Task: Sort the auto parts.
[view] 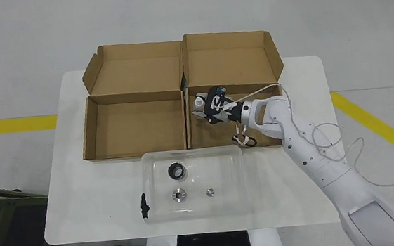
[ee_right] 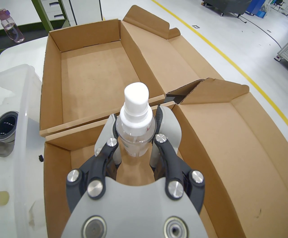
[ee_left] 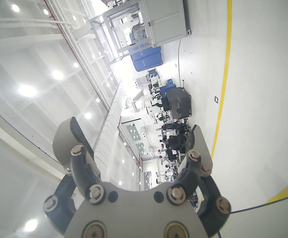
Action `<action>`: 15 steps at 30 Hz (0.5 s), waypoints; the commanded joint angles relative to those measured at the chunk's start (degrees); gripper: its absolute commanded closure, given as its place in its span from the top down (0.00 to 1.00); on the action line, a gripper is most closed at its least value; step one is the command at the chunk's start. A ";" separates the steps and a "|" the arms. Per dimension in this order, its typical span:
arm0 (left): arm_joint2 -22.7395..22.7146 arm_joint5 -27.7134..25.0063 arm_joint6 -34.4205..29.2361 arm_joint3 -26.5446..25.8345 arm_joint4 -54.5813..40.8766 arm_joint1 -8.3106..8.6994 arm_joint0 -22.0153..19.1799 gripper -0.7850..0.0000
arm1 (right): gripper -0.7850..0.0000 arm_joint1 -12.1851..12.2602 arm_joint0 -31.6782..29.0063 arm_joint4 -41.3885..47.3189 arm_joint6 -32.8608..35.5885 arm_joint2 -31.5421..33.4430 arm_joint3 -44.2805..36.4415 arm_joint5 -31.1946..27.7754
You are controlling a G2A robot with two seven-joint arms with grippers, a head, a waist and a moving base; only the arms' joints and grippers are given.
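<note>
Holding a small clear spray bottle (ee_right: 136,94) by its body, our right gripper (ee_right: 136,127) was clamped on it over the far-left part of the right cardboard box (ee_right: 225,144). We judged the step to be placing: the next move called for lowering the bottle to the box floor, then letting go. The left box (view: 134,128) sat just beside. Three parts lay in the clear bin (view: 145,180) on the near side. Our left gripper (ee_left: 135,130) was spread, holding nothing.
</note>
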 commanded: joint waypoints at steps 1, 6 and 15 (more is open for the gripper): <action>0.00 0.00 0.00 0.00 0.00 0.00 0.00 1.00 | 0.10 -0.21 0.49 -0.43 -0.08 -0.38 0.95 0.05; 0.00 0.00 0.00 0.00 0.00 0.00 0.00 1.00 | 0.27 -0.78 1.35 -0.61 -0.47 -1.15 2.98 0.04; 0.00 0.00 0.00 0.00 0.00 0.00 0.00 1.00 | 1.00 -1.07 1.97 -0.92 -0.97 -0.72 3.58 -0.45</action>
